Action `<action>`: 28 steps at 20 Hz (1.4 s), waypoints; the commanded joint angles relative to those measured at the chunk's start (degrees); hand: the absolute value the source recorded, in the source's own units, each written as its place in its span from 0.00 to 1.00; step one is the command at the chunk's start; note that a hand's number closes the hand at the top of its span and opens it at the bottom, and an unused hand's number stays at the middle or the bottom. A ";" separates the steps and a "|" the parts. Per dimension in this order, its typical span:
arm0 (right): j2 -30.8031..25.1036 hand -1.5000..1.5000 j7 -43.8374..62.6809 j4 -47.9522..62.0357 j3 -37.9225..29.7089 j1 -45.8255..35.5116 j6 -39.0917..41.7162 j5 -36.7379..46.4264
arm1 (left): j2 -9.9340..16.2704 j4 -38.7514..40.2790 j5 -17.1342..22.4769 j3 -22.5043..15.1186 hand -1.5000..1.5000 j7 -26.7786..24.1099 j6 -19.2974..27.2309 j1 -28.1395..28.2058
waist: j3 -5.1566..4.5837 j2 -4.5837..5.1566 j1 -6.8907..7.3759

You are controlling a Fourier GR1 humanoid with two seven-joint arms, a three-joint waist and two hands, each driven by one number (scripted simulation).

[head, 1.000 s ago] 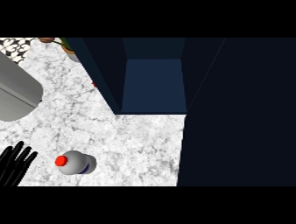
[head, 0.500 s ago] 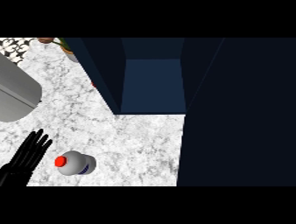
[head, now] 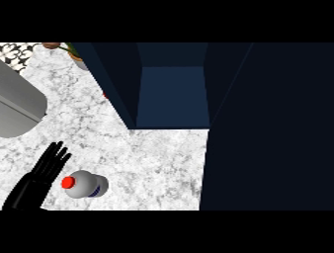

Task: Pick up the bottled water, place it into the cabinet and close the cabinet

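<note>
left hand (head: 40,176) open just beside bottled water (head: 84,185), cabinet (head: 171,94) open

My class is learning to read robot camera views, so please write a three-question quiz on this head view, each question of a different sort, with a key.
1. True or false: the hand near the bottled water has its fingers curled round the bottle.
2. Multiple choice: the bottle's red cap is seen
A. from above
B. from below
C. not at all
3. Fill in: the open cabinet lies toward the upper ____ of the bottle in the view.

Key
1. False: the fingers are straight and lie beside the bottle, on its left.
2. A
3. right
</note>
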 commanded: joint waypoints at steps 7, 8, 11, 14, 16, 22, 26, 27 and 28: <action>-0.83 0.00 -1.87 -0.30 0.78 2.34 -0.13 0.33 | 0.66 23.82 -6.60 -0.66 0.00 -14.61 -0.90 -9.47 | -0.03 0.03 -0.19; -0.07 0.00 1.95 -1.03 1.86 -1.47 -1.95 1.17 | 1.15 24.58 -6.03 -0.38 0.00 -13.55 -0.83 -11.27 | -0.02 0.05 0.02; -1.29 0.00 0.02 -3.02 2.64 2.39 -1.27 1.58 | 2.66 30.63 -7.01 -0.05 0.00 -17.53 -1.65 -13.96 | -0.04 0.05 -0.24; -1.89 0.00 -1.58 0.56 -0.22 0.63 0.06 -0.73 | 0.83 33.04 -8.49 -1.59 0.00 -19.58 0.63 -14.98 | -0.02 0.03 -0.12; -2.27 0.00 -2.45 -1.87 -0.20 2.54 0.43 -1.64 | 0.35 36.93 -8.69 -1.69 0.00 -21.56 -0.11 -16.07 | -0.04 0.07 -0.37; -1.22 0.00 0.98 0.03 0.01 -1.79 -1.22 -1.82 | -0.59 39.24 -6.58 -1.81 0.00 -18.40 -2.13 -19.08 | -0.05 0.17 -0.28; 0.30 0.00 -3.71 5.34 2.03 -1.80 -1.46 1.87 | 0.33 38.29 -4.14 -1.61 0.00 -18.81 -7.75 -17.47 | -0.02 0.05 -0.16; -1.64 0.00 -2.50 2.25 0.30 0.30 0.02 -1.57 | -0.77 38.14 -3.97 -2.18 0.00 -16.39 -7.22 -18.78 | 0.00 0.01 -0.41; -0.19 0.00 -2.21 5.08 1.60 -3.04 -1.04 0.60 | -3.05 38.41 -5.02 -3.33 0.00 -17.15 -5.31 -17.13 | -0.02 0.09 -0.02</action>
